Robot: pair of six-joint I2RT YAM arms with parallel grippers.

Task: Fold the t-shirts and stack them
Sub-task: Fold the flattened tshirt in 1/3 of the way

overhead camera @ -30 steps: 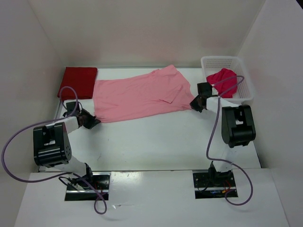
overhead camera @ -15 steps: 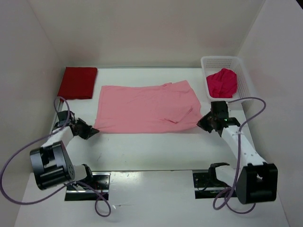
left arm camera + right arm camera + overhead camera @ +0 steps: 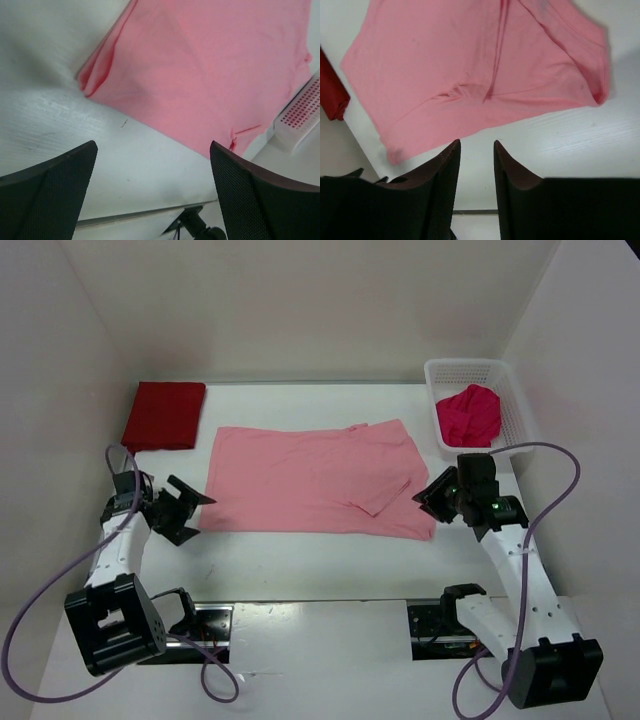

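The light pink t-shirt [image 3: 310, 480] lies spread on the table [image 3: 300, 560] with a sleeve flap turned over near its right near corner. Its left near corner lies mostly flat, with a small fold along the edge. The left gripper [image 3: 192, 512], just off that left near corner, gapes wide and empty, while the right gripper [image 3: 428, 498], just off the right near corner, has its fingers slightly parted with nothing between them. The dark red t-shirt [image 3: 165, 415] lies folded off the pink shirt's far left corner, and the magenta t-shirt [image 3: 470, 415] sits crumpled in the white basket [image 3: 470, 368] off its far right corner.
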